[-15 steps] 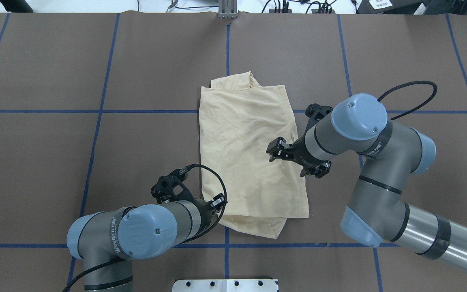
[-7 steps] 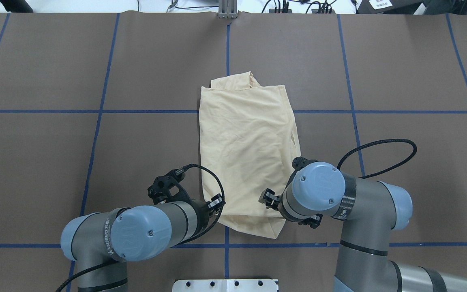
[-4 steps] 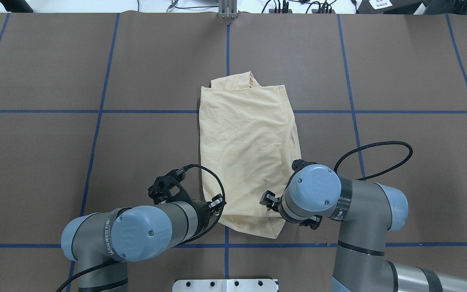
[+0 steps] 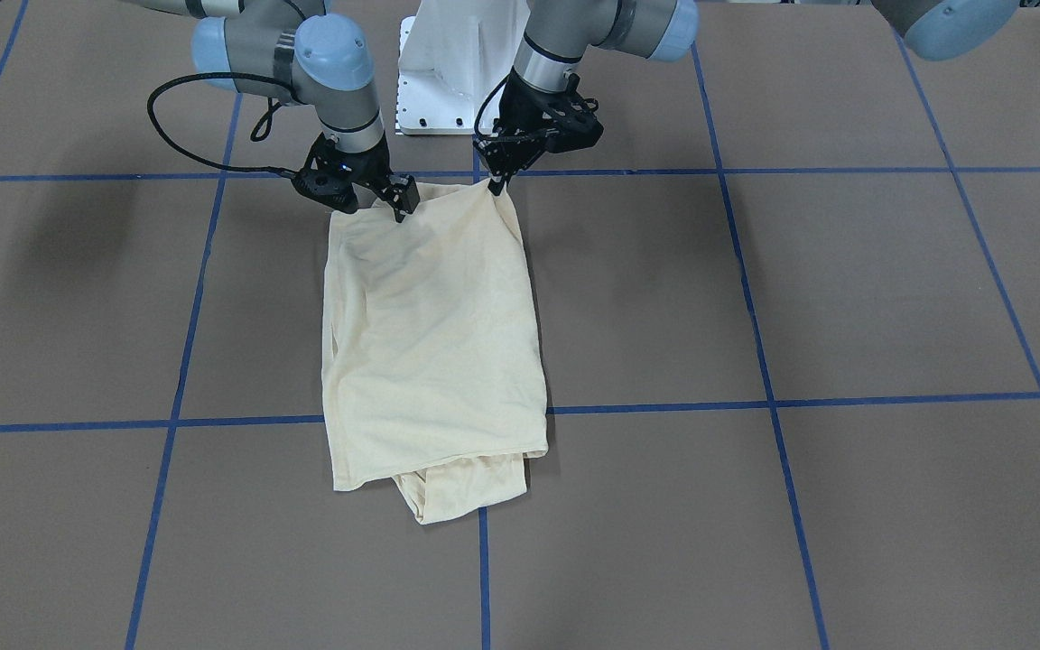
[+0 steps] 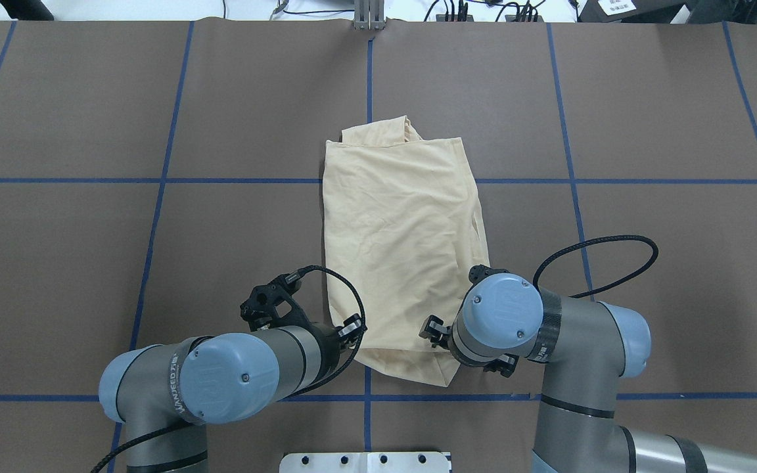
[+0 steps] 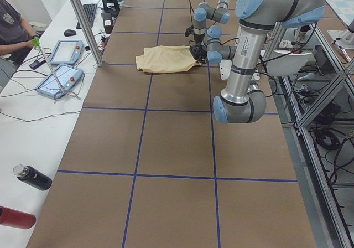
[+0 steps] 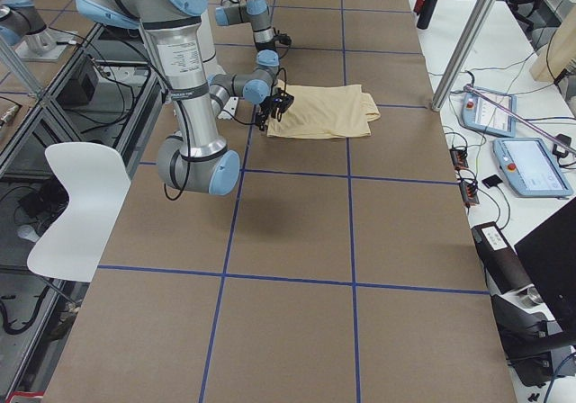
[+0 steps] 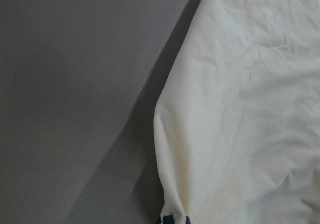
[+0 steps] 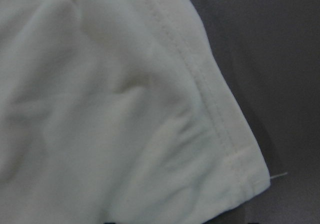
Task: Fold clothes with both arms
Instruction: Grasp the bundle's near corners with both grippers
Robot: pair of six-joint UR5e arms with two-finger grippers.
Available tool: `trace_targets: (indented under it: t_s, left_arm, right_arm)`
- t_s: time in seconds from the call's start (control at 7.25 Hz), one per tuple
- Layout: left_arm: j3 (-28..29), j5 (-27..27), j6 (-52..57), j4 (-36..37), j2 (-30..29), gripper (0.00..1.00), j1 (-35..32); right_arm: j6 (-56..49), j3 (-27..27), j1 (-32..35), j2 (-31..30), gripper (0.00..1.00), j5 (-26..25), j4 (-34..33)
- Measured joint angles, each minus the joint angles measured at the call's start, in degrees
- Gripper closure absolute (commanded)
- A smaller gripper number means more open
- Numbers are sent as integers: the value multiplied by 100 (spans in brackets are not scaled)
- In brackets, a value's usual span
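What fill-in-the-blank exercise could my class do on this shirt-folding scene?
1. The T-shirt lies on a brown table marked with ____ tape lines.
2. The left claw pinches a ____ of the T-shirt.
3. The right claw is at the other corner of the same end, the end ____ the robot's white base.

Missing words: blue; corner; nearest.

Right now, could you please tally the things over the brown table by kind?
T-shirt: 1
Robot arms: 2 (left arm, right arm)
Grippers: 2 (left gripper, right gripper)
Total: 5
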Motion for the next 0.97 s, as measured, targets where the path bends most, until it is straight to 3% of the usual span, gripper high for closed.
trace_targets:
  t_s: [0.28, 0.41, 0.55, 0.97]
  left_arm:
    - [-3, 0, 3, 0, 5, 100, -1]
    - [-5, 0, 3, 0, 10, 100, -1]
    - [-2, 0, 3, 0, 14, 100, -1]
    - [-2, 0, 5, 0, 17, 100, -1]
  right_arm:
    - [0, 26, 7, 3, 84, 12, 5]
    - [-2, 35, 14, 10, 93, 16, 6]
    - [-6, 38, 16, 9, 100, 17, 2]
    - [4, 170, 57, 13, 100, 16, -22]
